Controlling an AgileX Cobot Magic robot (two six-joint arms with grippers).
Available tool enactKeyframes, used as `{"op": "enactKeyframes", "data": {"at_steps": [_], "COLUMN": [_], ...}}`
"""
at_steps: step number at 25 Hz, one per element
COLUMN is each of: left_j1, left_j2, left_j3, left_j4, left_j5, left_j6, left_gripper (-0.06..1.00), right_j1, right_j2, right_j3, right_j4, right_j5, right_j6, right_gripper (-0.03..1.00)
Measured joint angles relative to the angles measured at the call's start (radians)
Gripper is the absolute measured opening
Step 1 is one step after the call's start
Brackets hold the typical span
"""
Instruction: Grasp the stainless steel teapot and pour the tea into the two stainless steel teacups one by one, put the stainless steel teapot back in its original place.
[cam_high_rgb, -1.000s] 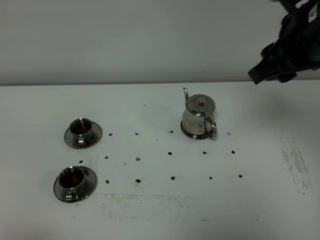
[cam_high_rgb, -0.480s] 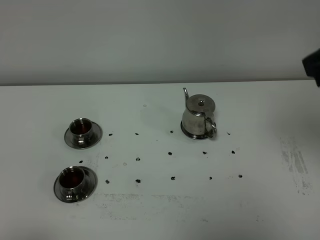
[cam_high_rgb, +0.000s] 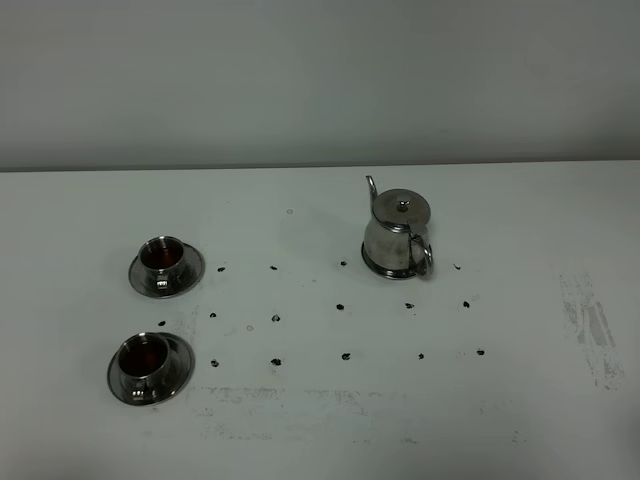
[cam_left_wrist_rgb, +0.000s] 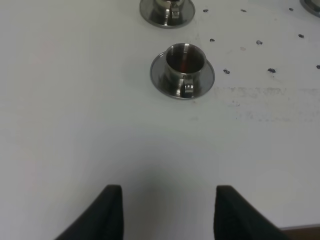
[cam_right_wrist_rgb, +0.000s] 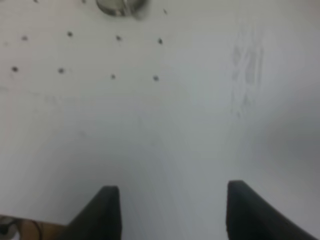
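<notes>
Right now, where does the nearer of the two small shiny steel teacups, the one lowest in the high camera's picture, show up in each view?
Exterior high: the small shiny steel teacup sits lower left, on its saucer.
Left wrist: the same cup is near the middle of the picture.
Right wrist: not in it.
Shared landmark: the black dots marked on the white table.

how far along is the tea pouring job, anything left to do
It looks essentially finished. Both teacups, the far one and the near one, hold dark tea. The teapot stands upright, directly on the table. Nothing is in hand: the left gripper and right gripper hang over bare table, both empty, with wide gaps between their fingers. Nothing visible remains.
</notes>
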Motion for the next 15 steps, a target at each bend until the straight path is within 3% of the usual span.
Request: {"op": "enactKeyframes", "data": {"at_steps": [7, 15], "left_j1": [0.0, 0.0], "left_j2": [0.0, 0.0], "left_j3": [0.0, 0.0], "left_j4": [0.0, 0.0], "left_j5": [0.0, 0.0], "left_j6": [0.0, 0.0], "left_gripper": [0.41, 0.41], "right_j1": [-0.008, -0.008], "right_j2": [-0.218, -0.319], "right_j3": [0.238, 0.343], "right_j4": [-0.037, -0.074], "right_j5": [-0.067, -0.104], "right_j6": [0.0, 0.0], "right_gripper": [0.47, 0.47]}}
